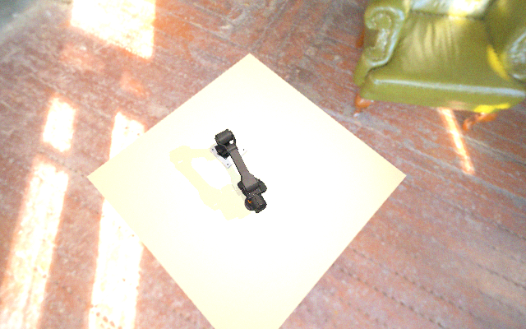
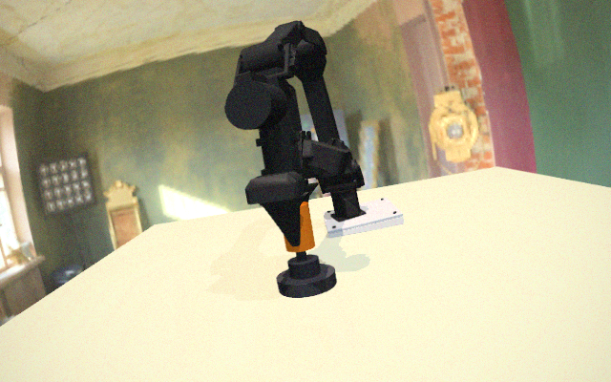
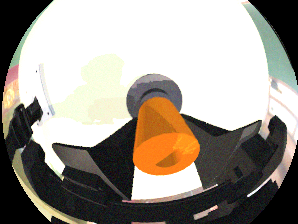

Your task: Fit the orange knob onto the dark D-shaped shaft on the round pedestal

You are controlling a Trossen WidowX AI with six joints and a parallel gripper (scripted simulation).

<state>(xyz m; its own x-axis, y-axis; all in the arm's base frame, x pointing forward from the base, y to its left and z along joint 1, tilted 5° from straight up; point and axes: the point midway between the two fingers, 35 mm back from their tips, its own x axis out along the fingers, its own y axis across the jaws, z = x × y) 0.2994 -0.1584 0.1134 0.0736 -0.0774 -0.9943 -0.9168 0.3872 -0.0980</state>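
Exterior view, my fingers (image 2: 296,224) clamped on the orange knob (image 2: 303,229), knob upright between them, directly above the dark shaft (image 2: 302,256), round pedestal (image 2: 306,282) just below on the cream surface (image 2: 444,286), knob's underside above the pedestal.
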